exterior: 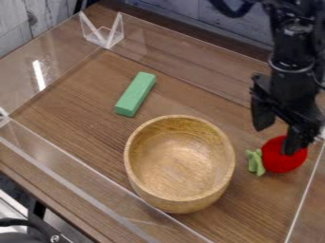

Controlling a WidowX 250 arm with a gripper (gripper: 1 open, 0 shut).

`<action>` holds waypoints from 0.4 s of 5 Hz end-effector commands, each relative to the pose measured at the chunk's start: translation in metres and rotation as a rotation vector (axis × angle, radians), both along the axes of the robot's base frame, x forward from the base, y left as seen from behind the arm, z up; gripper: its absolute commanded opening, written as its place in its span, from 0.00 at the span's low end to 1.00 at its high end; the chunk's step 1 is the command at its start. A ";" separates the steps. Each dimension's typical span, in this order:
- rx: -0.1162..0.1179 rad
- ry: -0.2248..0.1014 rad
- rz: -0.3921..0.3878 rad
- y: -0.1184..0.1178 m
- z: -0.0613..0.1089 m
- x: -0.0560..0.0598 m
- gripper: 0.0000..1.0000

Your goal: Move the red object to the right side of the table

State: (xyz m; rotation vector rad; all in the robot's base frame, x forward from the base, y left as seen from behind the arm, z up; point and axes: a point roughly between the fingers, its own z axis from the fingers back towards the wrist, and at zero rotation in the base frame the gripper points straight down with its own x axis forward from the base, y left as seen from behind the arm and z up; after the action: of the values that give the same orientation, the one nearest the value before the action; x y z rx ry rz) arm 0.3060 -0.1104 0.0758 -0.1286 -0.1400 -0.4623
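Table [76, 114] holds red object [284, 157] under open hand [280, 131].

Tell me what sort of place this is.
Probably a robot test bench, not a home: a wood-grain table fenced by clear plastic walls, with toy props, a red fruit and a green block, under a robot arm.

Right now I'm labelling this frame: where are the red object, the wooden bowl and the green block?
red object [284, 156], camera view, middle of its red body.
wooden bowl [180, 161], camera view, inner floor.
green block [136, 93], camera view, centre of its top face.
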 end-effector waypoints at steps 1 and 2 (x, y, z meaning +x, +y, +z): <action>-0.041 -0.082 0.160 0.013 0.029 0.004 1.00; -0.065 -0.091 0.349 0.025 0.034 0.004 1.00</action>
State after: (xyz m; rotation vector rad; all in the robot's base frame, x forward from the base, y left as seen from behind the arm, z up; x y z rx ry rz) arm 0.3057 -0.0858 0.0919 -0.1353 -0.2019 -0.1189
